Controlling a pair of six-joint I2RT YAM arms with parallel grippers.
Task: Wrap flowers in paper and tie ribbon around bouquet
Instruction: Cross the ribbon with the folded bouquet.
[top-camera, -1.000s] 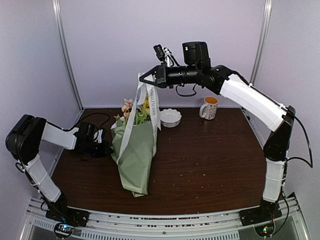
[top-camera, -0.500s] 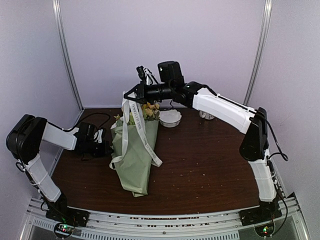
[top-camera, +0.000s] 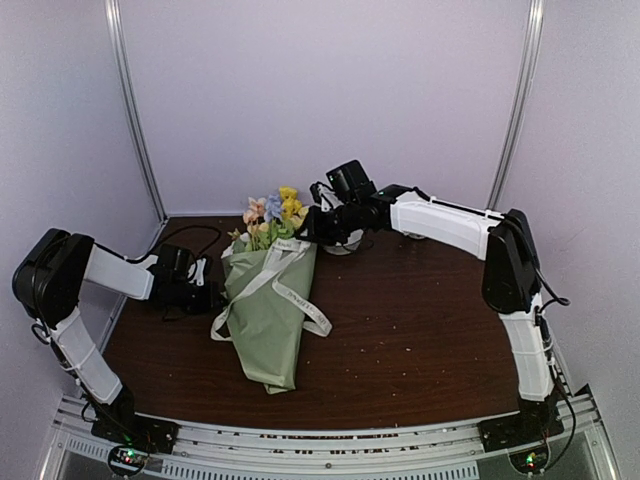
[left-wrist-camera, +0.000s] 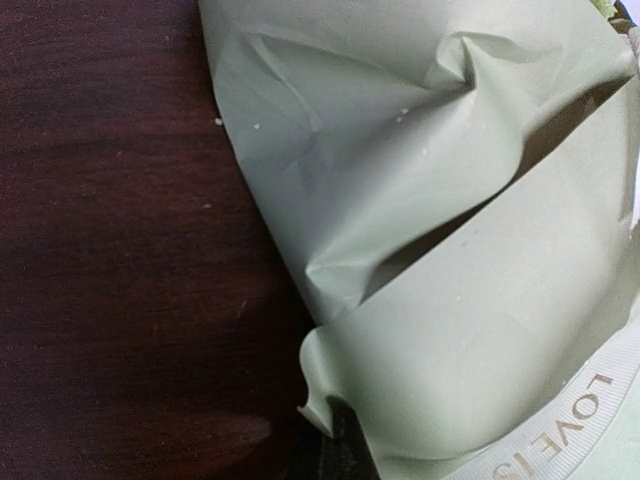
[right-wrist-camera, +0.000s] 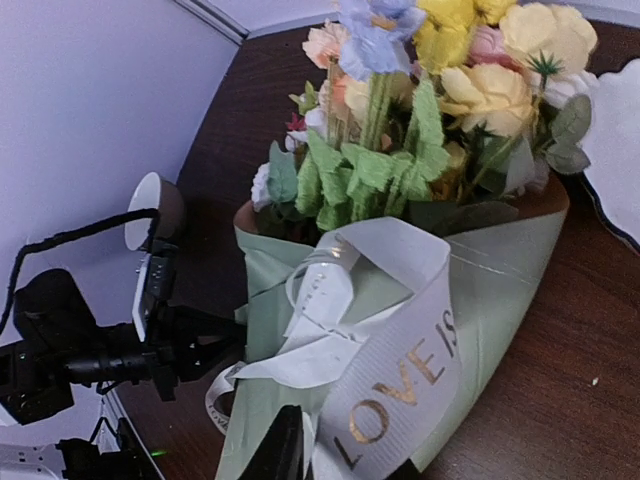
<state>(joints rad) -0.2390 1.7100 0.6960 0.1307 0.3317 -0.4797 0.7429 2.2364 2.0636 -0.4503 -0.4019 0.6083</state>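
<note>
Open table (top-camera: 430, 330) right of the bouquet (top-camera: 268, 325)

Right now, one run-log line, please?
bouquet: lying on table | ribbon: draped over paper | left fingers: shut by paper | right fingers: near ribbon

Top camera looks down from behind — both wrist views sit close on the paper (left-wrist-camera: 420, 140).

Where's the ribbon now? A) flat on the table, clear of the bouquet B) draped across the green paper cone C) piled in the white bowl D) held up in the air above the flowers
B: the ribbon lies across the paper cone, with its ends trailing toward the table on either side.
</note>
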